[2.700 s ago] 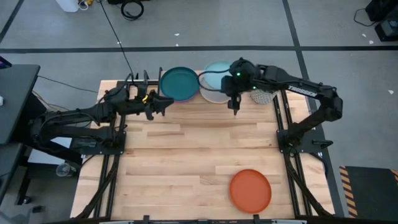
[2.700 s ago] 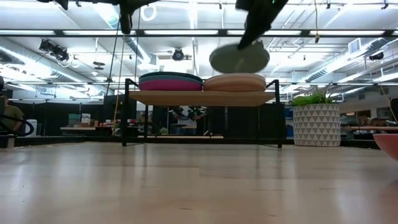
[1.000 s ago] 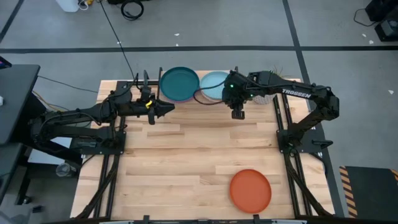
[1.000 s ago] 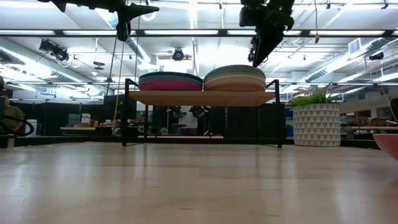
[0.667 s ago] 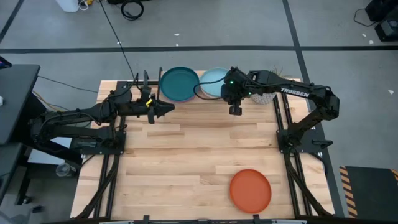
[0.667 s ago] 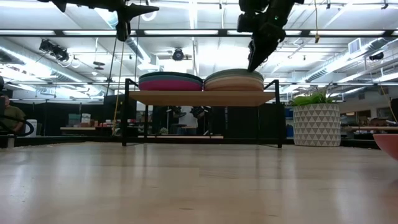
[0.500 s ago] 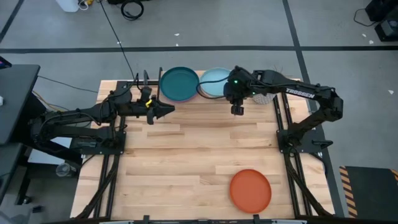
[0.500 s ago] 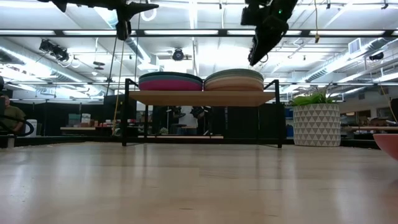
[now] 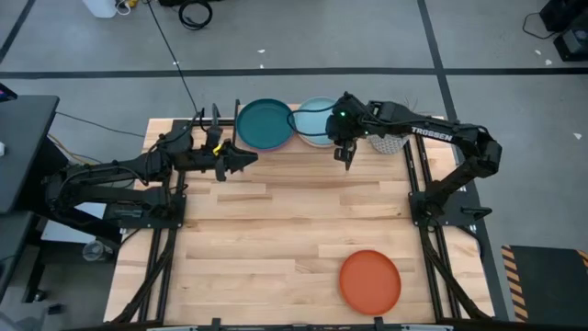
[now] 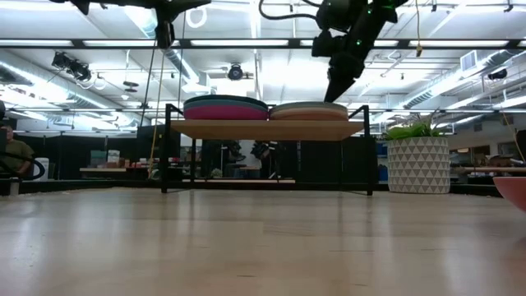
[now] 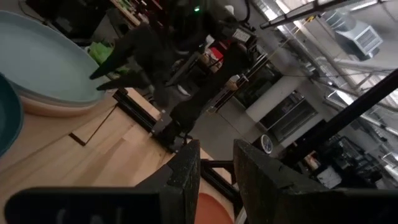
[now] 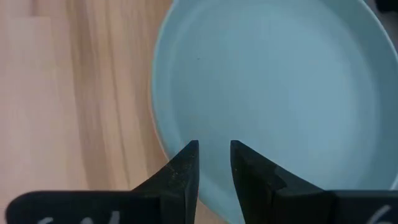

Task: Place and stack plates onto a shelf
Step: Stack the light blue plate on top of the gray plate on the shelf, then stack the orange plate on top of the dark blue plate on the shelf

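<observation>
Since a moment before, the right tool (image 9: 344,158) has come down to the shelf (image 10: 263,128) and now hangs at its front edge, above the worktop (image 9: 276,230). It holds nothing, and its fingers (image 12: 185,167) keep only a narrow gap. The pale blue plate (image 9: 317,120) lies on top of the right stack. The dark teal plate (image 9: 265,122) tops the left stack. The orange plate (image 9: 370,280) rests alone near the front of the worktop. The left tool (image 9: 246,157) waits just in front of the left stack, empty, with a small gap.
</observation>
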Motion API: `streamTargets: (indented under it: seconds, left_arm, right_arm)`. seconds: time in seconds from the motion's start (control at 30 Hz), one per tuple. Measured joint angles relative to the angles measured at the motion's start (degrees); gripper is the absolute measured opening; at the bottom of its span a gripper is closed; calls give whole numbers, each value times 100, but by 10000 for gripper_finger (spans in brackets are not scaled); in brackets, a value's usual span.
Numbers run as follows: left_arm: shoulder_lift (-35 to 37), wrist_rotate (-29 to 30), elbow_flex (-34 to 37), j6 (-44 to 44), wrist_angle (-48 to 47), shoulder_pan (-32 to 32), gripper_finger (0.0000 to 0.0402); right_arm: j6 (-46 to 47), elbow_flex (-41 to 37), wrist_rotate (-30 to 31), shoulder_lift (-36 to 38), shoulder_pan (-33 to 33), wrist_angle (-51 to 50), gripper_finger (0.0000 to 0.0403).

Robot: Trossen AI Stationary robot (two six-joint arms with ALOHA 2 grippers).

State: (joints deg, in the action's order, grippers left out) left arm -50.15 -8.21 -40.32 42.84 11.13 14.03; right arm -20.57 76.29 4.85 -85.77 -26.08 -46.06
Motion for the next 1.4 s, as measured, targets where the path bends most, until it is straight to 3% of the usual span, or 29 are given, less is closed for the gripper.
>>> streamTargets:
  seconds: [0.13, 0.37, 0.43, 0.6, 0.67, 0.8, 0.97, 1.1, 1.4]
  left_arm:
    - [0, 0, 0, 256, 140, 1, 102]
    - [0, 0, 0, 280, 407, -1, 102]
    - [0, 0, 0, 80, 384, 1, 102]
    - [0, 48, 0, -747, 165, -1, 102]
    - [-8, 274, 0, -910, 3, -1, 102]
    - [-13, 860, 0, -1223, -326, 2, 102]
    - [-13, 1357, 0, -1400, -673, 2, 102]
    - [-13, 1391, 0, -1395, -836, 2, 102]
    - [7, 541, 0, -1400, -946, -1, 102]
  right_arm:
    - [-51, 122, -10, 18, -25, -143, 86]
    - [66, 1027, -115, 297, -17, -430, 74]
    - [87, 1226, -706, 414, -1, -658, 74]
    - [251, 1283, -3018, 616, 115, -1301, 73]
    - [389, 1277, -3356, 618, 238, -1606, 73]
    - [407, 1248, -3428, 627, 633, -2300, 74]
    - [784, 682, -3423, 631, 1192, -2518, 74]
    - [1234, -92, -3449, 631, 1638, -2445, 82]
    - [2525, -2004, -3744, 631, 2671, -1218, 151]
